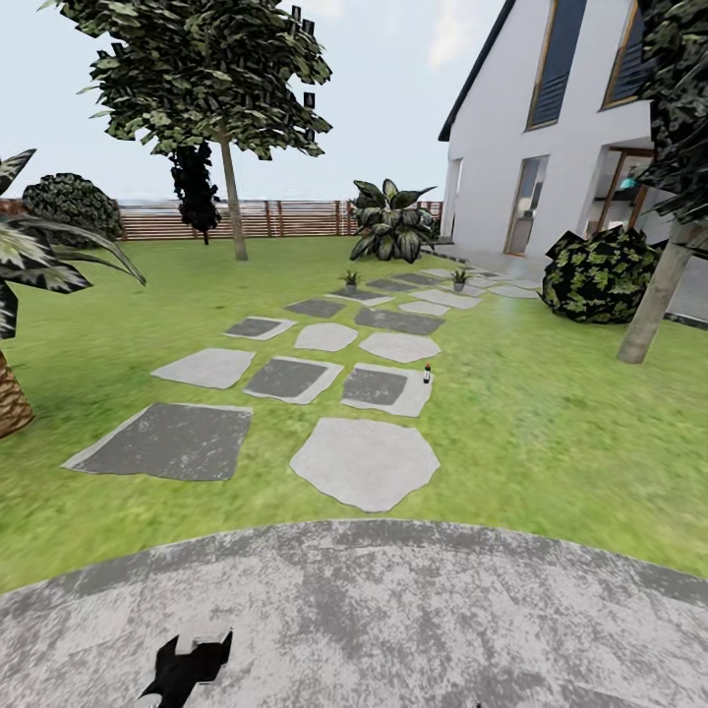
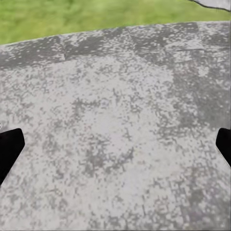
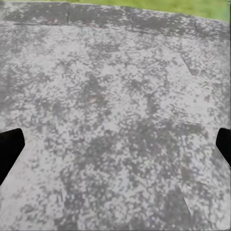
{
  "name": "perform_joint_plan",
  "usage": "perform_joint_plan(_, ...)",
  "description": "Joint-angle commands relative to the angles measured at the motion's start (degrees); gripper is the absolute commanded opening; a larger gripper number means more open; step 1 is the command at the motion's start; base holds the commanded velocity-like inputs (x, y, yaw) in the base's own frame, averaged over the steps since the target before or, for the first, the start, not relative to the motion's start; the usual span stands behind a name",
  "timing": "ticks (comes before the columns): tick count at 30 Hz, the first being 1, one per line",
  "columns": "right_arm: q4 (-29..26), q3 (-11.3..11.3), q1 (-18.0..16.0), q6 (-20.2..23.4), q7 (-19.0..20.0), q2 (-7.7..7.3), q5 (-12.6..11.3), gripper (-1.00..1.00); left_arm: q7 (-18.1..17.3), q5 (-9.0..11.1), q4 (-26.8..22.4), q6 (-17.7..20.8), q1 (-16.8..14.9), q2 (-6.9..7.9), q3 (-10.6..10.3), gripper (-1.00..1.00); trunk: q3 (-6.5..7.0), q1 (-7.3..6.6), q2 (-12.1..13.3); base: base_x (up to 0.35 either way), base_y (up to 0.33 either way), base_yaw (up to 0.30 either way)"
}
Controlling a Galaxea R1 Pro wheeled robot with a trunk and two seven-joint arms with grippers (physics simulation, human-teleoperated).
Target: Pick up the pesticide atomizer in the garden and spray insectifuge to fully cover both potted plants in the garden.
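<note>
The pesticide atomizer point(image 1: 427, 374) is a tiny dark bottle standing upright on a pale stepping stone mid-lawn in the garden point(image 1: 551, 413). Far beyond it, the two potted plants are small green rosettes in grey pots, one point(image 1: 350, 279) to the left of the stone path and one point(image 1: 459, 279) to its right. My left gripper point(image 2: 115, 149) hangs open over mottled grey paving, with its dark fingertips point(image 2: 9, 149) at the picture's edges. In the same way, my right gripper point(image 3: 115, 149) is open above the paving with nothing between its fingertips point(image 3: 9, 149). Both are far from the bottle.
Round grey paving point(image 1: 393, 610) lies under me, and a black arm part point(image 1: 187, 664) shows low. Stepping stones point(image 1: 364, 462) lead across the lawn toward a white house point(image 1: 551, 147). A palm point(image 1: 10, 295), a tree point(image 1: 231, 197), a striped plant point(image 1: 393, 221), a shrub point(image 1: 600, 275), a trunk point(image 1: 654, 305) and a slat fence point(image 1: 265, 218) ring it.
</note>
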Motion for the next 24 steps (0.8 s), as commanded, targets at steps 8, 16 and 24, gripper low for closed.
perform_joint_plan(8, -2.7, -0.1, -1.1, -0.1, 0.0, -0.13, 0.3, 1.0, 0.0, -0.2, 0.5, -1.1, 0.3, 0.05, 0.0, 1.0, -0.05, -0.01, 0.0, 0.002, -0.001, 0.0)
perform_joint_plan(16, 1.8, -0.2, -1.1, -0.4, 0.0, -0.53, 0.3, 1.0, 0.0, 0.1, 0.8, -1.2, 1.5, 0.03, 0.1, 1.0, -0.05, -0.01, 0.0, 0.205, 0.0, 0.0)
perform_joint_plan(24, 2.3, -0.2, -1.1, -0.4, 0.0, -0.53, 0.2, 1.0, 0.0, 0.1, 2.2, -1.3, 1.6, 0.12, 0.2, 1.0, -0.05, -0.01, 0.0, 0.333, 0.0, -0.009)
